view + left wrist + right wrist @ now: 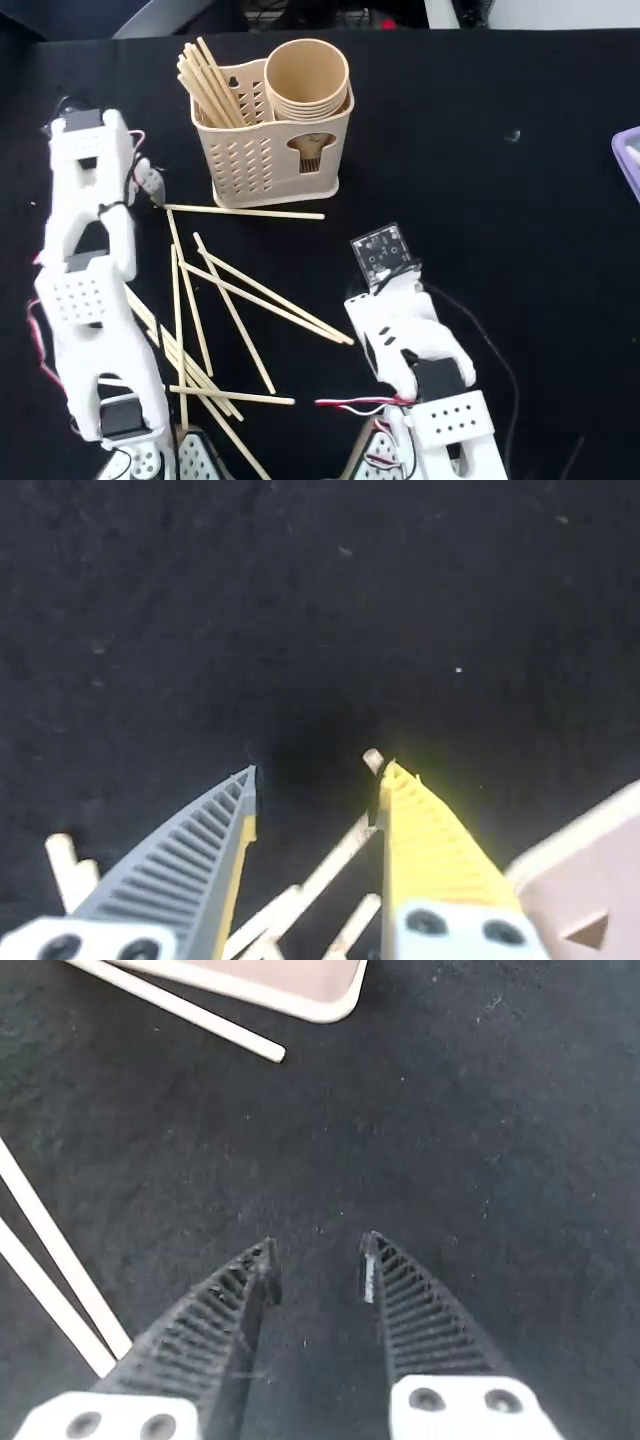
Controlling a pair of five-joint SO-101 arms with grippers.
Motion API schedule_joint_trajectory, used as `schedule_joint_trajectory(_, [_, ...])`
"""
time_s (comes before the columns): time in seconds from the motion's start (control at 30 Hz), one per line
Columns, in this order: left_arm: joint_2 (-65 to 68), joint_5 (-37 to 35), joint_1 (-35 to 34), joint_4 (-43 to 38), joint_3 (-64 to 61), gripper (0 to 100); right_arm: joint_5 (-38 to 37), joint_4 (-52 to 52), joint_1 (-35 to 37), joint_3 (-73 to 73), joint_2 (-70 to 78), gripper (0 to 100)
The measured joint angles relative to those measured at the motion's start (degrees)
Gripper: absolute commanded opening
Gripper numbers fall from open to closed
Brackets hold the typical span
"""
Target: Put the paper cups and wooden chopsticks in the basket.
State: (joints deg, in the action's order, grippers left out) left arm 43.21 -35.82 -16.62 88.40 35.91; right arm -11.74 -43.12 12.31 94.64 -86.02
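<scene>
The stack of tan paper cups [308, 75] is already sitting in the right compartment of the beige perforated plastic basket [270, 165]. A bundle of pale wooden chopsticks [208, 80] is leaning in the compartment beside it. Many loose chopsticks [235, 300] are lying crossed on the black bench [520, 250] in front of the basket, so the job looks to be in its stick-gathering stage.

The left claw [312, 772], with one grey finger and one yellow, is hanging just beside the basket's left front corner. Its jaws are standing moderately apart, with the yellow finger over the end of one long chopstick [318, 868], seemingly the one lying along the basket's front wall. Nothing is being gripped. The next move probably calls for shifting to close on that stick, lifting it and tipping it upright into the chopstick compartment.

The black right claw [315, 1260] is hovering in front of the basket, its jaws parted and empty. From above, both claws' tips are proving hard to make out against the dark bench.
</scene>
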Motion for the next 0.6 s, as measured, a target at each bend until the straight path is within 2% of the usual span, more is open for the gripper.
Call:
schedule_joint_trajectory(0.4, [18.02, -0.26, 2.37, 10.55, 29.19, 20, 0.00, 0.00, 0.00, 0.00, 0.00, 13.7])
schedule_joint_trajectory(0.6, [21.19, -0.26, 2.55, 12.13, 34.02, 20, 0.00, 0.00, 0.00, 0.00, 0.00, 13.7])
